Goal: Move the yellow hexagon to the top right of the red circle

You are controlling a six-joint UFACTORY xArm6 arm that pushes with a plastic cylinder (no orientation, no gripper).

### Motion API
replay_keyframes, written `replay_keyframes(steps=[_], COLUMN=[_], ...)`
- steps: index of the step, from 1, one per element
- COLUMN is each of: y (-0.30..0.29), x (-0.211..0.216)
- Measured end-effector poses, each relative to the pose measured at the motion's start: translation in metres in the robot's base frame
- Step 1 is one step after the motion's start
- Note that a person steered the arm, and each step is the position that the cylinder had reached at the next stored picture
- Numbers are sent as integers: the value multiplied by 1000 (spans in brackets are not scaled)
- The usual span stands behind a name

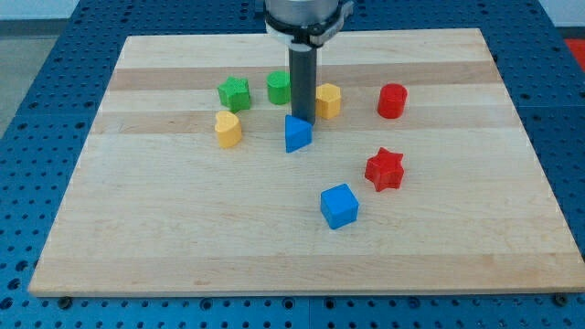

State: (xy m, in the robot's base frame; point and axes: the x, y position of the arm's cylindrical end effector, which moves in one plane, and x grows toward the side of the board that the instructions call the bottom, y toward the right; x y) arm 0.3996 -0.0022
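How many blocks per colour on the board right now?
Green: 2, green star and green circle
Yellow: 2, yellow hexagon and yellow heart
Red: 2, red circle and red star
Blue: 2, blue triangle and blue cube
Total: 8
My tip sits just left of the yellow hexagon, right above the blue triangle.

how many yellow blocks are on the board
2: the yellow hexagon block sits just right of my tip; the yellow heart-like block lies further left, below the green star block. None seems hidden.
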Motion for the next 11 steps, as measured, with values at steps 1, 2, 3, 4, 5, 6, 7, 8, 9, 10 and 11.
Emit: replay_keyframes(steps=[1,2,3,4,5,6,7,8,9,10,11], y=[1,1,15,44,67,86,98,98,108,127,137], x=[-7,-34,-40,-39,-39,-41,-50,-74,-85,-90,-101])
